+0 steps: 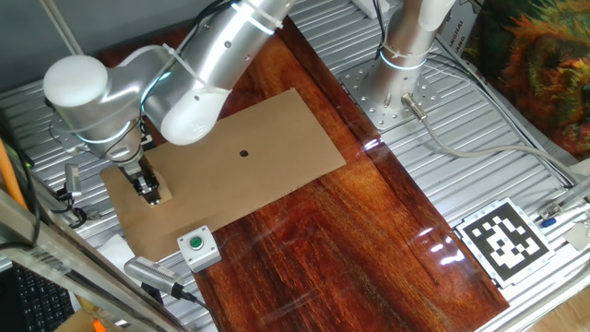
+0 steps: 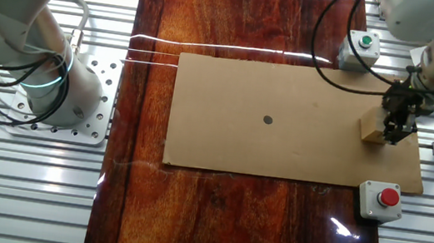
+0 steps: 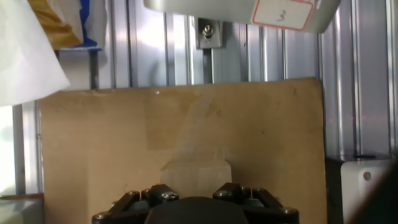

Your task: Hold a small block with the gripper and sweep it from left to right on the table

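Note:
The small block [image 2: 373,126] is a light tan cube on the tan board [image 2: 281,147], at its end between the two button boxes. My gripper [image 2: 398,127] stands straight down on it. In the hand view the block [image 3: 196,177] sits between the two black fingers, which close on its sides. In one fixed view the gripper [image 1: 148,188] is low on the board's left end [image 1: 267,138] and hides most of the block. The reddish-brown table [image 2: 230,215] lies under the board.
A white box with a green button [image 1: 196,245] and one with a red button [image 2: 383,199] flank the board's end. My arm's column [image 1: 410,37] stands on the ribbed metal surround. A black-and-white tag [image 1: 502,238] lies at the right.

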Available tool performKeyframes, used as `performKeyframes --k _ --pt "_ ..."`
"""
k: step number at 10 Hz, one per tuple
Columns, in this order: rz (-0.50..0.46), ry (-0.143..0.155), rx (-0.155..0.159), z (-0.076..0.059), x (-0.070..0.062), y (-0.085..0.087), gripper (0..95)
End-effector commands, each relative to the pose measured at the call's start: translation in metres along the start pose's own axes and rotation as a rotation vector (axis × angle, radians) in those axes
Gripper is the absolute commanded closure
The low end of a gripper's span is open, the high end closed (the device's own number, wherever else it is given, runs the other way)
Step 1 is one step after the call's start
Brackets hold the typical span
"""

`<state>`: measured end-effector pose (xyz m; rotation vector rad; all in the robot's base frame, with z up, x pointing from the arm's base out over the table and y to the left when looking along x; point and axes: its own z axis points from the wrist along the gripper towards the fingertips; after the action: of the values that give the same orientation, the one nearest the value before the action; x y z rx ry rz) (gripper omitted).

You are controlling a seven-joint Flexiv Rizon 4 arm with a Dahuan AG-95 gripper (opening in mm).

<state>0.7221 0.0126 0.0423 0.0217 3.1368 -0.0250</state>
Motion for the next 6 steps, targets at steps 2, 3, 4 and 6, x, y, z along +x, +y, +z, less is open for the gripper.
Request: performKeyframes --k 2,3,4,6 --pt "0.009 -0.024 -0.037 0.0016 0.0045 -0.0016 95.0" --pt "0.005 -0.024 -0.024 0.0016 0.0045 -0.0016 95.0" --pt "-0.007 -0.004 0.005 0.0014 0.0047 -0.0017 95.0" --pt "-0.016 0.021 0.035 0.0035 0.0096 -0.0034 95.0"
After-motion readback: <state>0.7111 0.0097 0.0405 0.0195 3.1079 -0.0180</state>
